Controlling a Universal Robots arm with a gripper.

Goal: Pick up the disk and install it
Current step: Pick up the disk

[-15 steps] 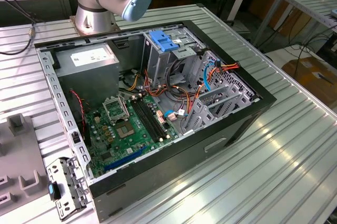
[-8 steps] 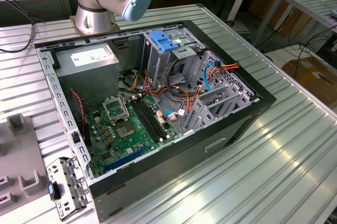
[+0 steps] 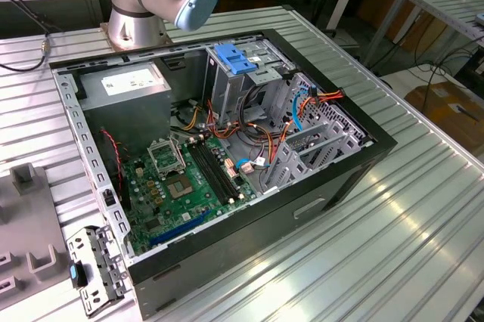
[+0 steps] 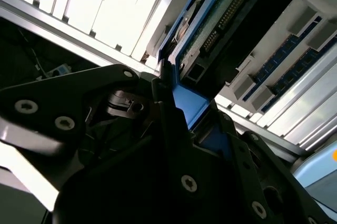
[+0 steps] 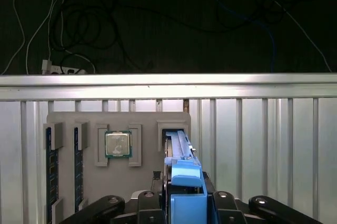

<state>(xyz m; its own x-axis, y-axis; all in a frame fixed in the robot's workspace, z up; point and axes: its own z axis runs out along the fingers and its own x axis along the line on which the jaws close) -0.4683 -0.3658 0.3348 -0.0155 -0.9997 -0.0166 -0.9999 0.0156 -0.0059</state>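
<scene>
The disk (image 5: pixel 178 148) hangs on edge from my gripper above a grey holder plate (image 5: pixel 142 176), its blue carrier rail facing the first wrist view. My gripper (image 5: pixel 185 197) has a black finger on each side of that rail and is shut on it. In the second wrist view the disk (image 4: pixel 224 16) shows its green circuit board and blue frame, with the gripper (image 4: pixel 190 112) clamped on the blue end. In the exterior view the open computer case (image 3: pixel 355 163) lies on the table, its tall metal drive cage (image 3: pixel 227 88) topped by a blue latch.
The holder plate carries a processor chip (image 5: pixel 118 144) and memory sticks (image 5: pixel 51 176). Beyond it runs the table's aluminium edge (image 5: pixel 168 84), with cables on the dark floor. The arm's base (image 3: pixel 140 4) stands behind the case. A metal bracket (image 3: pixel 94 269) lies at the exterior view's lower left.
</scene>
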